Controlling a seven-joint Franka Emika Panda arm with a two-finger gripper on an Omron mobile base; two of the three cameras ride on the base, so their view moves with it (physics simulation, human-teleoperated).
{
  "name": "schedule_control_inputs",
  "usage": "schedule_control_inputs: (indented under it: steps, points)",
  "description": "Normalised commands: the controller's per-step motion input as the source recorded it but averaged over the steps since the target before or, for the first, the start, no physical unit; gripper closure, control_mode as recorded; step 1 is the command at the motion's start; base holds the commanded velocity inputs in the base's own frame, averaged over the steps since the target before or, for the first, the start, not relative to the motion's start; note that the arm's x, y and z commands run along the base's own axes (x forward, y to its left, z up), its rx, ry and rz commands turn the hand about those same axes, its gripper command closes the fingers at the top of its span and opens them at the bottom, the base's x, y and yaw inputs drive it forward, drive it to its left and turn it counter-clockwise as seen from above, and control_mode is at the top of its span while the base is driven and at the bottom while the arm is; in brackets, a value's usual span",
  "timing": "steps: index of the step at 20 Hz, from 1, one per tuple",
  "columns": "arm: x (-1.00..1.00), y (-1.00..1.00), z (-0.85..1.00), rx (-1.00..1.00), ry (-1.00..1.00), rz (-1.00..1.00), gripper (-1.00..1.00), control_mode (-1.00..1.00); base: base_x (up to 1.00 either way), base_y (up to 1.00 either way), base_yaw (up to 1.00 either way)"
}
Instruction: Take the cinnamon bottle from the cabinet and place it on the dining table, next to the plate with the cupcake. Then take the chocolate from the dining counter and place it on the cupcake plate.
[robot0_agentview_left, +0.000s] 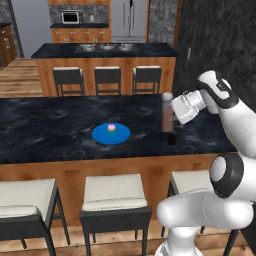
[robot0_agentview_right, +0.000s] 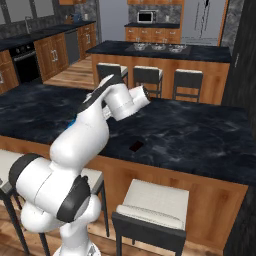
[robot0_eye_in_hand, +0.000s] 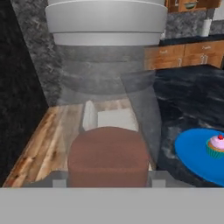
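Cinnamon bottle (robot0_agentview_left: 167, 113): upright, brown contents, clear upper glass, grey cap.

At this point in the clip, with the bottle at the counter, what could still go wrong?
The tall brown cinnamon bottle with a grey cap looks narrow for its height, so it could tip if the tool lets go unevenly. The small dark chocolate piece lies right by the bottle's base and might get nudged. The round blue plate with the pink-frosted cupcake sits some way off, so "next to" may be judged unmet.
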Motion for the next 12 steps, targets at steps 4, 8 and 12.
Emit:
schedule_control_inputs:
  steps: [4,8,12]
  points:
    - [0.44,0.05,-0.26,0.00,-0.17,0.00,1.00,-1.00,0.00,0.00,0.00]
    - [0.44,0.14,-0.32,0.00,-0.18,0.00,1.00,-1.00,0.00,0.00,0.00]
    - [0.52,-0.01,-0.18,0.05,-0.02,0.02,1.00,-1.00,0.00,0.00,0.00]
